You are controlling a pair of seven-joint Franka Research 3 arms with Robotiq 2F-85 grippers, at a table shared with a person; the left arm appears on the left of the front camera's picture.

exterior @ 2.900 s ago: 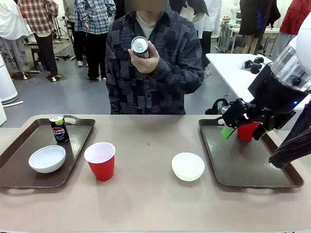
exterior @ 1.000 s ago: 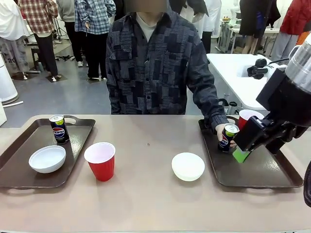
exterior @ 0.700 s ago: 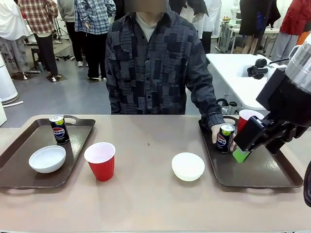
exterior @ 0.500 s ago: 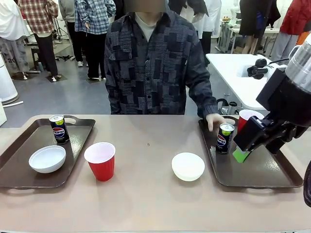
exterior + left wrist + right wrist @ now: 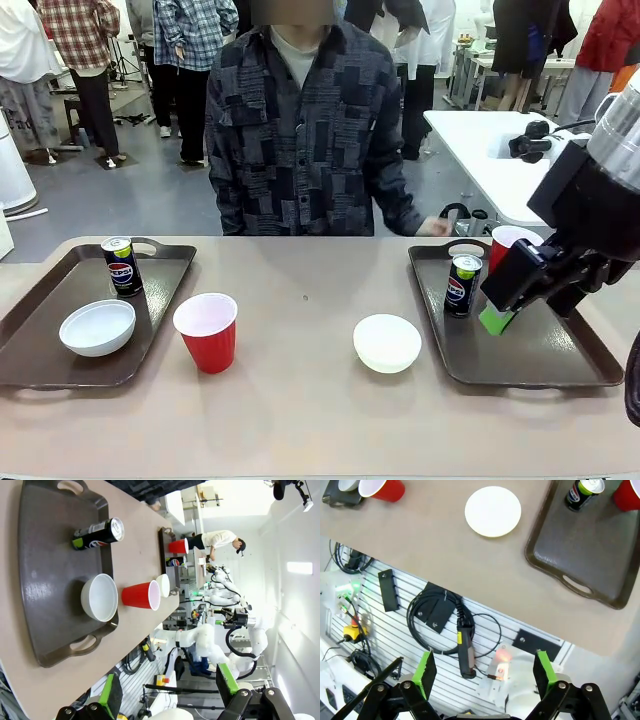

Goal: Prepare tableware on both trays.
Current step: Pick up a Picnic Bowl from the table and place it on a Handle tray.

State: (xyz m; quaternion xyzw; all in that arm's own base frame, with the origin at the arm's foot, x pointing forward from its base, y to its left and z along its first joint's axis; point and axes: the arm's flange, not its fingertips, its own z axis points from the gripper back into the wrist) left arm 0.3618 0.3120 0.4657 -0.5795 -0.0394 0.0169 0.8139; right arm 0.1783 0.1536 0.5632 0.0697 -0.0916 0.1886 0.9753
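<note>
The left tray [image 5: 52, 300] carries a black can [image 5: 121, 266] and a white bowl [image 5: 97, 327]. A red cup [image 5: 207, 331] and a second white bowl [image 5: 387, 342] stand on the bare table between the trays. On the right tray [image 5: 530, 350] are a can [image 5: 461, 285] and a red cup [image 5: 507, 245]. My right gripper [image 5: 497, 316] hangs open and empty high up, back toward the table's near edge. My left gripper [image 5: 167, 690] is open and empty, well back from the left tray [image 5: 45, 580].
The person stands at the far side, one hand [image 5: 435, 227] just beyond the right tray's far rim. The right wrist view looks down on the table's near edge, with the bowl [image 5: 493, 511] and right tray [image 5: 570, 545] above it.
The person set the can on the right tray, let it go and drew the hand back off the table. My right gripper left the red cup on the tray and has moved a little since.
</note>
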